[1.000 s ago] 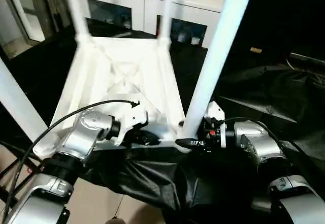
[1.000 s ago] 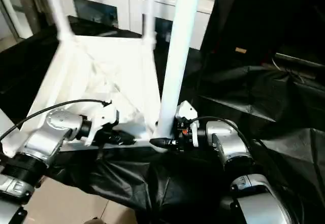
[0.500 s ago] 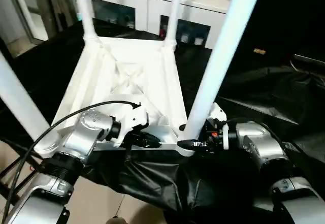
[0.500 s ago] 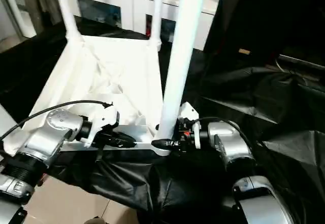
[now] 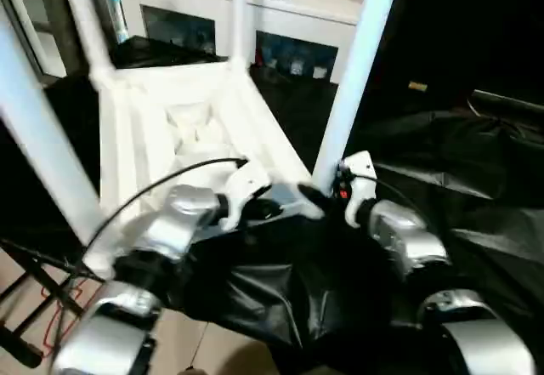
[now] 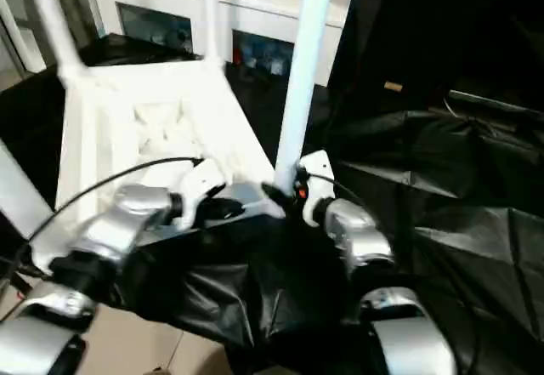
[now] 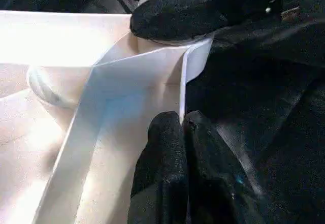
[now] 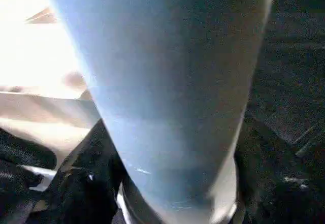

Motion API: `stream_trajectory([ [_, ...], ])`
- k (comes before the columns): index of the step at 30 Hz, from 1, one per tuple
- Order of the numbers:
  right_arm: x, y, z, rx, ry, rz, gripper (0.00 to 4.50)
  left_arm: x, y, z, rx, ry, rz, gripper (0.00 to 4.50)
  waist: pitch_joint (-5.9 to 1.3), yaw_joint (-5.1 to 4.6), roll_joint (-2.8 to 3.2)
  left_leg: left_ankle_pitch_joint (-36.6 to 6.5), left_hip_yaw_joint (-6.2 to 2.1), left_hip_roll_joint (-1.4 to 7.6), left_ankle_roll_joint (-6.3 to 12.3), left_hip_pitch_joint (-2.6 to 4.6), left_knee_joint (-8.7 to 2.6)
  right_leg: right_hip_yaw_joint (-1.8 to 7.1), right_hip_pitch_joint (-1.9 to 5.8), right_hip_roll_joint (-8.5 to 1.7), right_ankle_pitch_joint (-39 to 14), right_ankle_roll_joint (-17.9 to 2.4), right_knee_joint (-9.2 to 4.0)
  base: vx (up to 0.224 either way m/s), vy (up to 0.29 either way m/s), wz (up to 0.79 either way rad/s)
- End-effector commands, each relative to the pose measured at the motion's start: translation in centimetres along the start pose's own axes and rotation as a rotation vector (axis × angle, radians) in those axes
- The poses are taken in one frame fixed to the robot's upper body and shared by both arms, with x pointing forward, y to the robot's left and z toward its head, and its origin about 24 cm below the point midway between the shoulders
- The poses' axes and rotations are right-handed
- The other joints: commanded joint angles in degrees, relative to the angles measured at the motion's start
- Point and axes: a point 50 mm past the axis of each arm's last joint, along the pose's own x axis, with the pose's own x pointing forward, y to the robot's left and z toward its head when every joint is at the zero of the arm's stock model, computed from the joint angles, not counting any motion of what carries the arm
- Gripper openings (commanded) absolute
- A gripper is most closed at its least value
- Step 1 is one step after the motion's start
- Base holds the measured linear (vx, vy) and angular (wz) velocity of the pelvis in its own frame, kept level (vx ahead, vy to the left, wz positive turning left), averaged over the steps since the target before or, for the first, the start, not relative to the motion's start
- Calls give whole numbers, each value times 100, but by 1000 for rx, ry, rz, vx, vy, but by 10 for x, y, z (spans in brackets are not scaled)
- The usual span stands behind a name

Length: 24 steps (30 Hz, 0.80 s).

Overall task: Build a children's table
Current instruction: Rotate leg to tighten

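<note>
The white tabletop point(image 5: 140, 141) lies upside down, ribbed underside up, with four white legs standing in its corner sockets. My left gripper point(image 7: 182, 125) is shut on the thin rim point(image 7: 186, 76) at the near right corner; it also shows from above point(image 5: 280, 208). Just beside it, my right gripper point(image 5: 311, 196) is at the base of the near right leg point(image 5: 352, 77). That leg point(image 8: 167, 97) stands between its fingers, one black finger point(image 8: 76, 183) showing beside it. The near left leg point(image 5: 38, 137) rises at the left edge.
Black cloth point(image 5: 442, 162) covers the surface to the right and hangs down in front of me. A white glass-door cabinet point(image 5: 293, 31) stands behind the table. A black folding frame point(image 5: 25, 260) and pale floor lie at the lower left.
The whole view has shifted. The table now looks turned, its far end further left. Both grippers stay at the near right corner and sit closer together and higher in the picture.
</note>
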Motion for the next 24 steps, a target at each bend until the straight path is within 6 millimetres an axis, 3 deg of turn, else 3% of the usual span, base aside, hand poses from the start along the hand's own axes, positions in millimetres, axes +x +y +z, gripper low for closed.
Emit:
stream_trajectory([
  [1,17,39,-17,-20,86,174,339,22,-18,19,25,-65,-69,0,-259,-14,34,-1489,-5,133,17,-2,-424,239,205,-297,-1444,-971,-474,0,0,0],
  [5,6,26,-9,-104,79,261,358,11,-19,13,53,-78,-149,0,-263,-6,39,-1453,3,136,77,5,-417,234,217,-295,-1303,-1016,-468,0,0,0],
  [12,-16,16,4,-215,43,476,358,-6,-19,4,88,-75,-254,0,-293,19,32,-818,39,132,449,-18,-343,220,266,-262,-57,-1426,-327,0,0,0],
  [15,-26,13,7,-229,57,579,358,-16,-19,0,108,-65,-313,0,-283,41,36,-849,52,158,511,-21,-339,208,274,-262,-125,-1488,-324,0,0,0],
  [19,-35,11,7,-242,102,685,358,-29,-15,-8,132,-21,-364,0,-264,57,30,-1077,49,171,405,-21,-358,212,264,-280,-635,-1405,-356,0,0,0],
  [24,-40,12,5,-222,140,765,330,-38,-13,-11,132,-3,-394,0,-272,58,14,-1000,49,170,364,-17,-352,212,262,-278,-581,-1426,-333,0,0,0],
])
